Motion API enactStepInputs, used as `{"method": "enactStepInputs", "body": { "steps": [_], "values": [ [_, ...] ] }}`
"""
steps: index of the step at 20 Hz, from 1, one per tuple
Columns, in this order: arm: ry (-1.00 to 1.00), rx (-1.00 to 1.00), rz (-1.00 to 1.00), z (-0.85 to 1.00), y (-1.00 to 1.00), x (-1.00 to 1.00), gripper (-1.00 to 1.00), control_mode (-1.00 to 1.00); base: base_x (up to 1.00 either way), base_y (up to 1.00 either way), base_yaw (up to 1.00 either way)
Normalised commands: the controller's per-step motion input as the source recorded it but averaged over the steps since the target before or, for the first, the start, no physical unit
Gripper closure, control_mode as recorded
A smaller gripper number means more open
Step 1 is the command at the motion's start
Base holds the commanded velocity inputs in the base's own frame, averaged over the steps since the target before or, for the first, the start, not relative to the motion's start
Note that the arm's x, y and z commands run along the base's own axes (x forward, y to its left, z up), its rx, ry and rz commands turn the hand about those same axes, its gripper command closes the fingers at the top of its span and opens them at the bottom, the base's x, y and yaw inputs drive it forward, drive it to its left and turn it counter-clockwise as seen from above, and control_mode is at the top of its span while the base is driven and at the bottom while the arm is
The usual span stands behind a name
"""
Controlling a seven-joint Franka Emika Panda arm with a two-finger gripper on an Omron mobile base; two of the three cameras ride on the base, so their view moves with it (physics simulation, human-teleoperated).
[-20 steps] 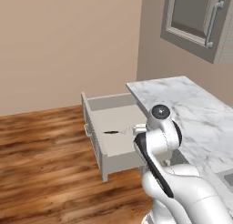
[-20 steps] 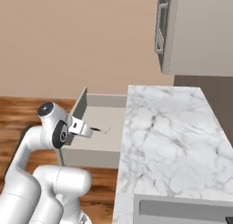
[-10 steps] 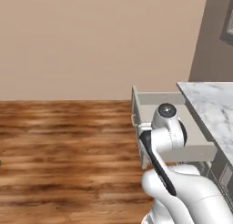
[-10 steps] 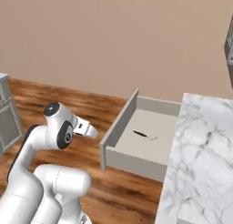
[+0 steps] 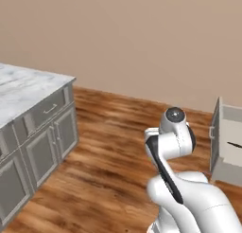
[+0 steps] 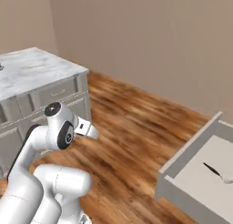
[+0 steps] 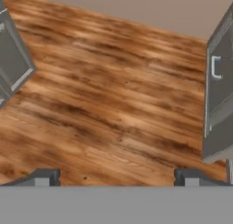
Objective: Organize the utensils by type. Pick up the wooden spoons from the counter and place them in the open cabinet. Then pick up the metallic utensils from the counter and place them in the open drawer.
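Colours I log from my station:
- Worktop (image 5: 23, 87): white marble, grey veins; my cabinet fronts (image 5: 40, 142) below read light grey, panelled.
- Floor (image 7: 113, 95): warm brown wood, dark streaked grain.
- Wall (image 5: 142, 38): plain beige.
- Drawer (image 6: 182, 166): light grey walls, pale flat inside.
- Utensil (image 6: 215, 170) in my drawer: dark handle, pale metal end.
- Arm (image 5: 175, 147): white, dark joints.
- Hand (image 7: 116, 177): dark fingertips (image 7: 43, 177).

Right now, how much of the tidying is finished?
One slim dark-handled utensil already lies in the open drawer, so that piece looks done. Nothing is in hand: the fingers stand wide apart over bare wooden floor. Left to do: fetch whatever remains, perhaps from the marble counter; no other utensil can be made out.
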Motion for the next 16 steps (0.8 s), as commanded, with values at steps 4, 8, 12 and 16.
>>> {"method": "enactStepInputs", "body": {
  "steps": [4, 8, 12, 16],
  "values": [
    [0.00, 0.00, 0.00, 0.00, 0.00, 0.00, -1.00, 1.00, 0.07, 0.46, 0.57],
    [0.00, 0.00, 0.00, 0.00, 0.00, 0.00, -1.00, 1.00, 0.44, 0.26, 0.48],
    [0.00, 0.00, 0.00, 0.00, 0.00, 0.00, -1.00, 1.00, 0.60, 0.06, 0.38],
    [0.00, 0.00, 0.00, 0.00, 0.00, 0.00, -1.00, 1.00, 0.67, 0.06, 0.35]
  ]
}}
